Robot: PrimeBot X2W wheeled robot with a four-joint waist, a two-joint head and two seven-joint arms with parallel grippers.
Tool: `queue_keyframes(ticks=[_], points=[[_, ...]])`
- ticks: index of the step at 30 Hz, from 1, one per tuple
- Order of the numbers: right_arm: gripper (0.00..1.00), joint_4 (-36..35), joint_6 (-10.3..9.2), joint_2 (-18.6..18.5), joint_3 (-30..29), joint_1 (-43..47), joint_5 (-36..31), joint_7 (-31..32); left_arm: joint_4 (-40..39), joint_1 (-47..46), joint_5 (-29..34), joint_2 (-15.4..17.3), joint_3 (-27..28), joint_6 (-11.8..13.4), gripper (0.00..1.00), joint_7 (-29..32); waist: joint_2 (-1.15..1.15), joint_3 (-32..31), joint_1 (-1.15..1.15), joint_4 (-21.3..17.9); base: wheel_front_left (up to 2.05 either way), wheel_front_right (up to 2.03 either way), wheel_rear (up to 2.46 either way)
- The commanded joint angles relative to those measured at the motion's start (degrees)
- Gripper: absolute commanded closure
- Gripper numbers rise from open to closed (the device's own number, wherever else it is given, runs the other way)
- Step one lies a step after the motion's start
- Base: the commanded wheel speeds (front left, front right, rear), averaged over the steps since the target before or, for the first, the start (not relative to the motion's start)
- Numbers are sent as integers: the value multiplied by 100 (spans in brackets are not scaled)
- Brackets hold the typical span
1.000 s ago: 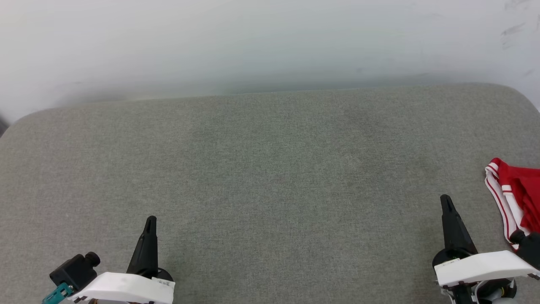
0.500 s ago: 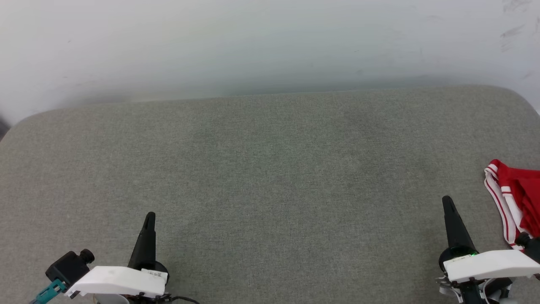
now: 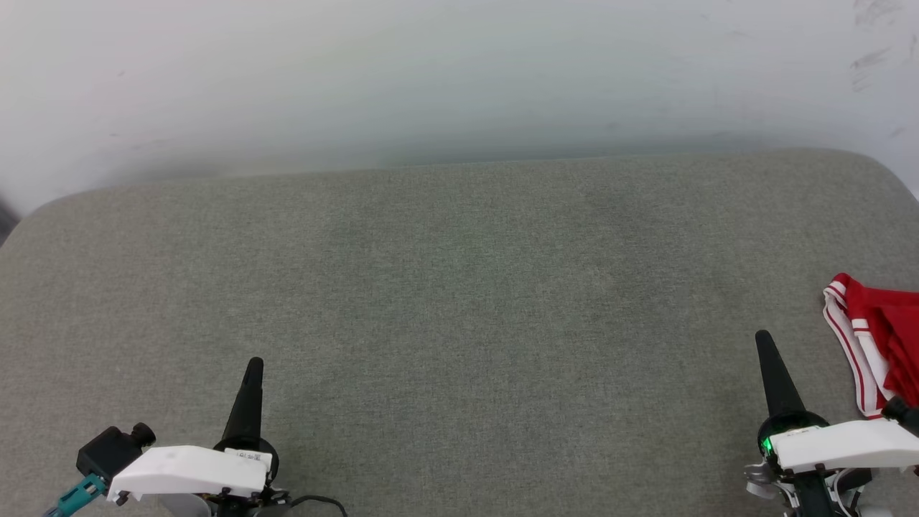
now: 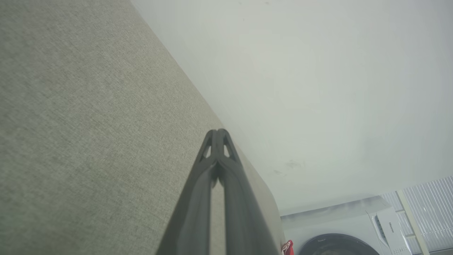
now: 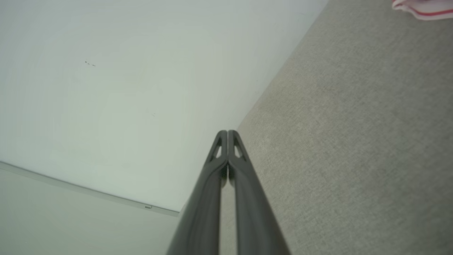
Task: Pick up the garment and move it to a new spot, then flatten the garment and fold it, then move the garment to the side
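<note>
One white wall (image 3: 459, 72) fills your 12 o'clock in the head view. Below it, the grey fabric surface (image 3: 459, 323) runs edge to edge. A washing machine (image 4: 336, 244) sits at 5 o'clock in the left wrist view, with a dark round door, partly cut off.

Your garment (image 3: 879, 337) lies at 3 o'clock on the grey surface. It is bunched, red with red-and-white striped trim, and cut by the frame edge. The tiny red scrap at 6 o'clock in the left wrist view is probably the same garment, but it is too small to be sure.

Your right gripper (image 3: 764, 341) is at 5 o'clock, near the garment but apart from it. Its fingers are pressed together, with nothing between them. Your left gripper (image 3: 253, 366) is at 7 o'clock, well apart from the garment. Its fingers are also pressed together and empty. Both wrist views show the tips touching.
</note>
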Motion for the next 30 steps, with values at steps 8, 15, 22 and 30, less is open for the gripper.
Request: queue_keyframes(ticks=[8,15,22,30], points=[[100,31,-1,-40,-71,-176,682,181,76,-189,-660,23,60,-10,100,170,0,-31,0,6,0,0,0],[100,65,-1,-36,-105,-180,1053,282,140,-238,-1021,18,93,-11,100,271,0,-52,0,10,0,0,0],[100,95,-1,-29,-139,-204,1400,378,204,-295,-1361,14,130,-12,100,374,0,-72,0,14,0,0,0],[100,131,-1,-21,-181,-226,1773,484,271,-335,-1722,5,165,-13,100,478,0,-96,0,19,0,0,0]])
